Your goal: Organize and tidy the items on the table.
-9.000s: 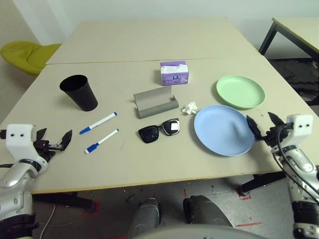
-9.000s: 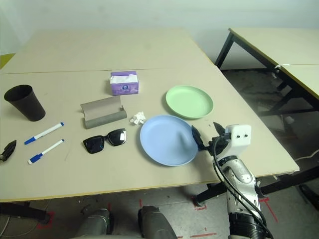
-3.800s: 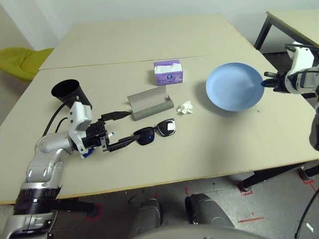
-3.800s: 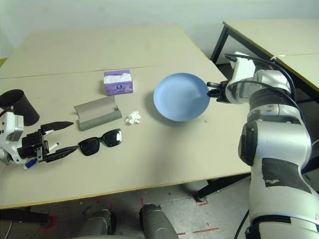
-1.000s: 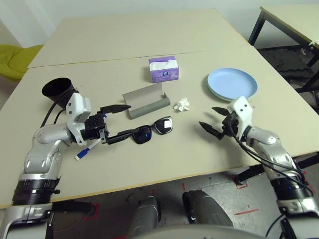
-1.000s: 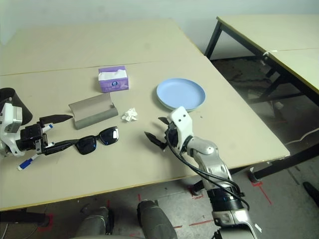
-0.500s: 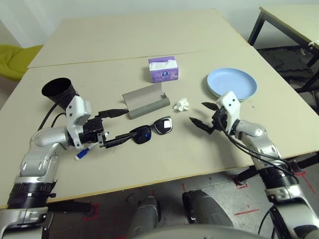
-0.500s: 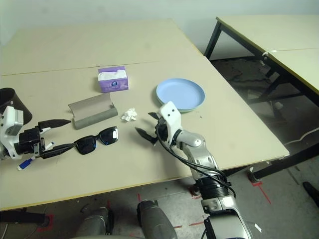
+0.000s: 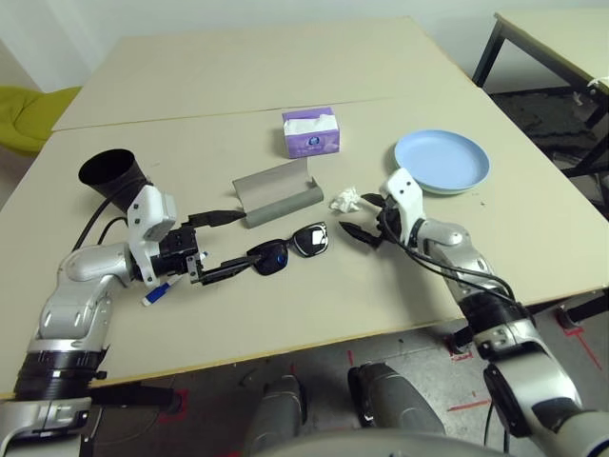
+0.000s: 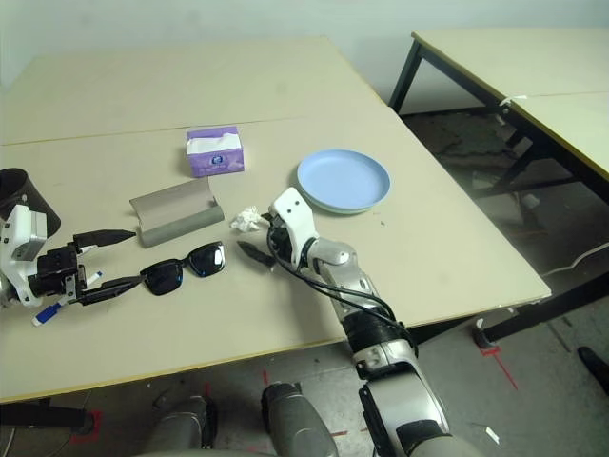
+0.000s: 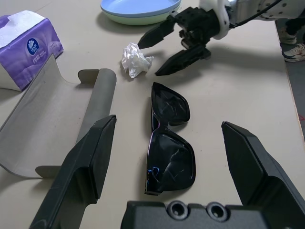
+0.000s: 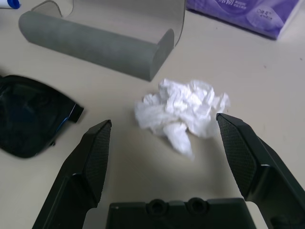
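A crumpled white tissue (image 12: pixel 183 113) is lying on the beige tabletop (image 9: pixel 314 305) just to the right of the open grey glasses case (image 9: pixel 276 193). The right end effector (image 12: pixel 173 157) is facing it with fingers spread apart. The left end effector (image 11: pixel 169 164), also spread, is straddling one pair of black sunglasses (image 11: pixel 169 138) beside the case. One blue plate (image 9: pixel 442 162) is sitting to the case's right.
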